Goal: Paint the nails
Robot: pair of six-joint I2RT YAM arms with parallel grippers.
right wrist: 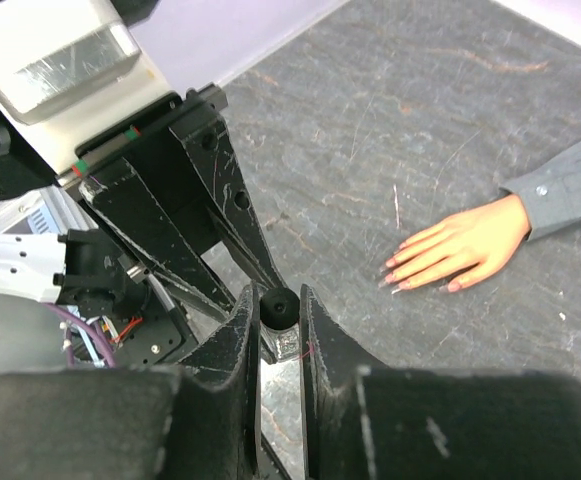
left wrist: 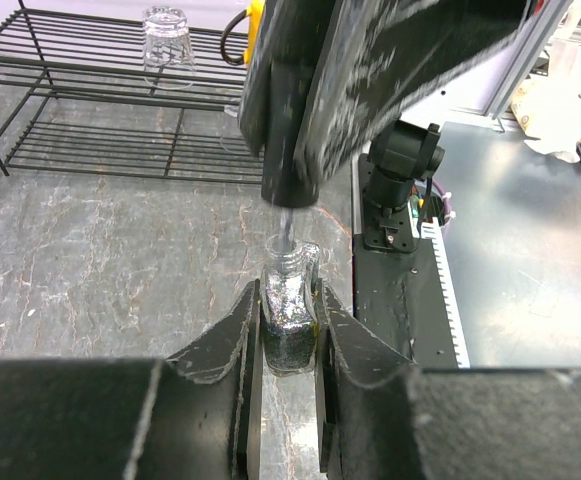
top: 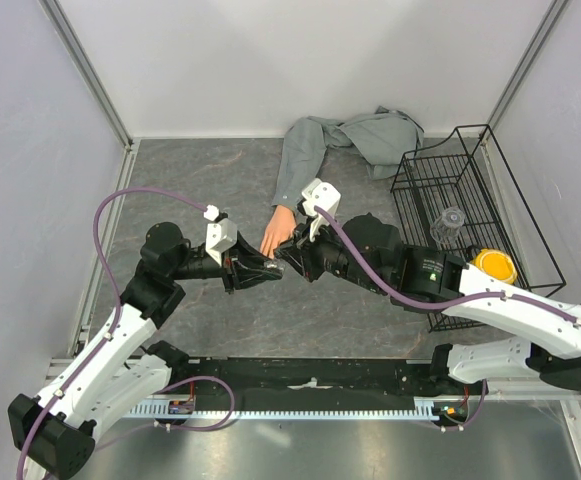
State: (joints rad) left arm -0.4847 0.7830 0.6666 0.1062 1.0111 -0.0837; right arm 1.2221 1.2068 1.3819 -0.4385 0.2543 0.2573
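Observation:
The peach mannequin hand (top: 275, 232) with a grey sleeve (top: 300, 165) lies palm down on the table. Its hand (right wrist: 462, 245) and tiny pinkish nails (right wrist: 394, 276) show in the right wrist view. My left gripper (top: 242, 270) is shut on a small glittery polish bottle (left wrist: 290, 312), held just in front of the hand. My right gripper (top: 288, 262) is shut on the bottle's black cap (right wrist: 278, 307), straight above the neck. The thin brush stem (left wrist: 286, 225) still reaches down into the bottle's open neck. The brush tip is hidden inside.
A black wire rack (top: 450, 200) stands at the right, holding an upturned glass (top: 449, 224) and a yellow object (top: 494, 266). A crumpled grey shirt (top: 370, 135) lies at the back. Walls close in on the left, back and right.

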